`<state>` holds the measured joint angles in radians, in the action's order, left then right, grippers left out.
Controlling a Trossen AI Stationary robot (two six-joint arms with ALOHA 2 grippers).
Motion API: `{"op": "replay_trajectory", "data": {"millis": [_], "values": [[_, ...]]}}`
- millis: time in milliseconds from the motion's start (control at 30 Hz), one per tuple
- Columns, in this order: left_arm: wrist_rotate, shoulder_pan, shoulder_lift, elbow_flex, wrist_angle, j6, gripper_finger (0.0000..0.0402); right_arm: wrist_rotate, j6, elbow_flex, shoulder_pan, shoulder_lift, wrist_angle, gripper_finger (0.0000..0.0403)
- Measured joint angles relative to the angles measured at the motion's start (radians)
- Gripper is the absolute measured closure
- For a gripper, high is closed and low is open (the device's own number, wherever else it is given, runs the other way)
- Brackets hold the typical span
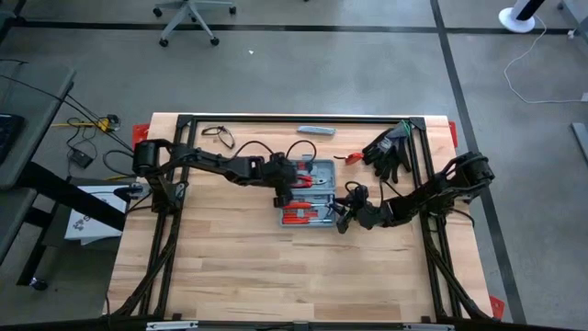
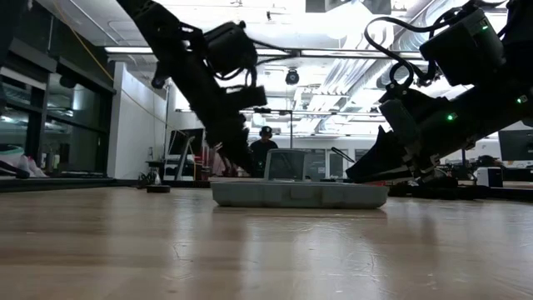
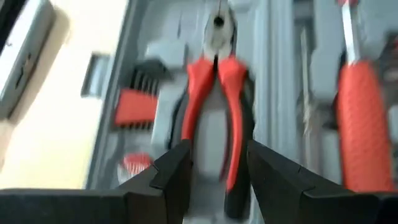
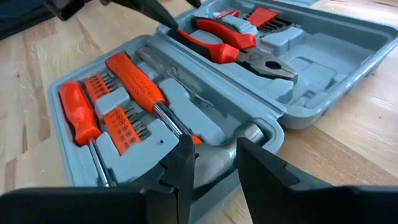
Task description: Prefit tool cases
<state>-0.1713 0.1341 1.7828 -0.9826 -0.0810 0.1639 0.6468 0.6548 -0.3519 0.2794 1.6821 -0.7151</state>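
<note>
Tool case (image 1: 308, 193) lies open on desk (image 1: 239, 267). Left end effector (image 1: 283, 188) hovers over pliers (image 3: 214, 124), fingers apart. Right end effector (image 1: 342, 219) at case's edge, fingers apart, empty.

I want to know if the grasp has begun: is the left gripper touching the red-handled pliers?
No. In the left wrist view the left gripper has its fingers open over the pliers handles in the tool case, not yet touching them.

Grey floor (image 1: 322, 64), office chair (image 1: 188, 18), bright ceiling lights (image 2: 333, 25).
</note>
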Motion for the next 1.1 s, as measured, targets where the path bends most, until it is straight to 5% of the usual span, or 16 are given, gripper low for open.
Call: {"op": "replay_trajectory", "data": {"millis": [700, 1100], "values": [[0.013, -0.023, 0.055, -0.004, 0.204, 0.003, 0.0255, 0.034, 0.0, 0.0, 0.0, 0.0, -0.005, 0.0291], [0.017, -0.023, 0.217, -0.128, 0.117, 0.011, 0.0255, 0.032, 0.002, 0.0, 0.0, 0.0, -0.005, 0.0291]]}}
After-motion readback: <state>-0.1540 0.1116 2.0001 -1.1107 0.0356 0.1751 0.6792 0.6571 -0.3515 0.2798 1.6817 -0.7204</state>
